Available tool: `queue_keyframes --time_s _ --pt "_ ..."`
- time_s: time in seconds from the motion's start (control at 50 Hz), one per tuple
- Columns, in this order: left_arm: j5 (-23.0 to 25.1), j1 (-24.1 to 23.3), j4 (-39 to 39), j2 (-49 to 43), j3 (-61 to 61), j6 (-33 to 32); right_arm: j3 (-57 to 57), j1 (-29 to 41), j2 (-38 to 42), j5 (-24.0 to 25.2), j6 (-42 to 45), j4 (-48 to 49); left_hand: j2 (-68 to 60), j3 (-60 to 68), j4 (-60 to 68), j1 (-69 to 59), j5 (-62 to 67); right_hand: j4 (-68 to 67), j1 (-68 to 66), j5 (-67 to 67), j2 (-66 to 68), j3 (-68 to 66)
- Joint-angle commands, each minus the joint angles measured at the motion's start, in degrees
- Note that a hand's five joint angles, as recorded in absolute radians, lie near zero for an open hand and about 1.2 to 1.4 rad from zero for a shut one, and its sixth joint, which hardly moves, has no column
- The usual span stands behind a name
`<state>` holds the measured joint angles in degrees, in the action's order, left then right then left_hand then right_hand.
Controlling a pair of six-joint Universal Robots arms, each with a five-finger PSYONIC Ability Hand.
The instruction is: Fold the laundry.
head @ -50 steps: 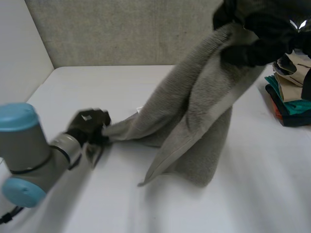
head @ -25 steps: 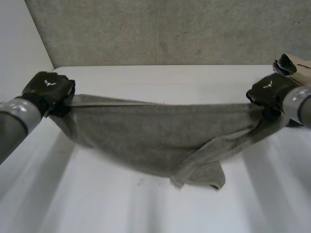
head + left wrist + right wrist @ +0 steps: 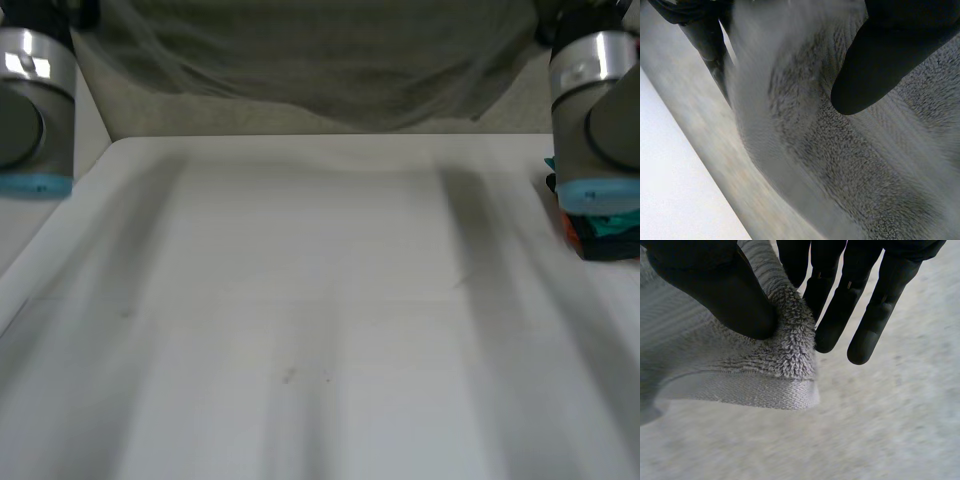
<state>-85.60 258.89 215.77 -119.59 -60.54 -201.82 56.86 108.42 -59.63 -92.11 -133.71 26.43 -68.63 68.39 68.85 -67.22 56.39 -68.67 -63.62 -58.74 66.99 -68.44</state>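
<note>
A grey terry towel hangs stretched wide and high above the white table, its lower edge sagging in the middle. My left arm holds up one end and my right arm the other. In the left wrist view my left hand presses its thumb onto the towel, with its fingers behind the cloth. In the right wrist view my right hand pinches a hemmed corner of the towel between its thumb and fingers.
A stack of folded clothes in teal, orange and dark colours lies at the table's right edge, just below my right arm. A grey wall runs behind the table's far edge.
Both arms have risen, lifting the towel off the table from low between them to high up. It now hangs spread out, clear of the tabletop.
</note>
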Motion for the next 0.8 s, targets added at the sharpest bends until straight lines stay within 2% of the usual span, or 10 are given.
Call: queue_keyframes --time_s 0.02,0.2,0.3,0.4,0.44,0.48,0.56,0.64,0.7,0.8 --pt "0.3 -0.2 -2.6 -3.2 -11.3 -0.8 8.2 -0.2 3.4 1.4 -2.8 -2.3 -11.4 11.6 11.2 -12.8 13.6 -11.3 -16.4 -11.3 13.0 -11.6" --pt "0.3 -2.2 -7.8 -5.0 -26.1 -3.0 18.9 -0.8 7.3 1.6 -2.5 -13.2 -11.4 11.6 11.2 -12.8 13.6 -11.3 -16.4 -11.3 13.0 -11.6" --pt "0.2 -2.2 -15.8 2.9 -36.1 -8.4 25.0 -0.8 4.8 1.8 -1.9 -21.7 -11.4 11.6 11.2 -12.8 13.6 -11.3 -16.4 -11.3 13.0 -11.6" --pt "0.0 -1.9 -30.8 14.5 -45.7 -16.2 32.6 -2.2 -4.7 2.0 2.7 -34.2 -11.4 11.6 11.2 -12.8 13.6 -11.3 -16.4 -11.3 13.0 -11.6" --pt "0.0 -1.4 -36.4 17.9 -47.6 -18.4 37.1 -4.6 -10.1 2.0 8.2 -40.2 -11.4 11.6 11.2 -12.8 13.6 -11.3 -16.4 -11.3 13.0 -11.6" --pt "0.2 -0.4 -45.4 21.0 -49.5 -21.3 40.2 -6.2 -13.1 2.0 12.2 -42.9 -11.4 11.6 11.2 -12.8 13.6 -11.3 -16.4 -11.3 13.0 -11.6" --pt "0.4 0.2 -55.9 23.0 -49.7 -24.2 44.2 -7.6 -17.4 1.8 19.5 -45.6 -11.4 11.6 11.2 -12.8 13.6 -11.3 -16.4 -11.3 13.0 -11.6" --pt "0.5 -0.6 -53.3 22.2 -46.3 -24.5 42.9 -7.3 -17.5 1.8 18.9 -41.1 -11.4 11.6 11.2 -12.8 13.6 -11.3 -16.4 -11.3 13.0 -11.6" --pt "0.4 -0.8 -46.6 19.2 -42.1 -23.7 40.9 -7.3 -16.8 1.8 16.8 -36.9 -11.4 11.6 11.2 -12.8 13.6 -11.3 -16.4 -11.3 13.0 -11.6" --pt "-0.4 -3.3 -37.3 9.0 -34.0 -22.7 34.6 -4.7 -6.9 1.5 10.4 -26.6 -11.4 11.6 11.2 -12.8 13.6 -11.3 -16.4 -11.3 13.0 -11.6"
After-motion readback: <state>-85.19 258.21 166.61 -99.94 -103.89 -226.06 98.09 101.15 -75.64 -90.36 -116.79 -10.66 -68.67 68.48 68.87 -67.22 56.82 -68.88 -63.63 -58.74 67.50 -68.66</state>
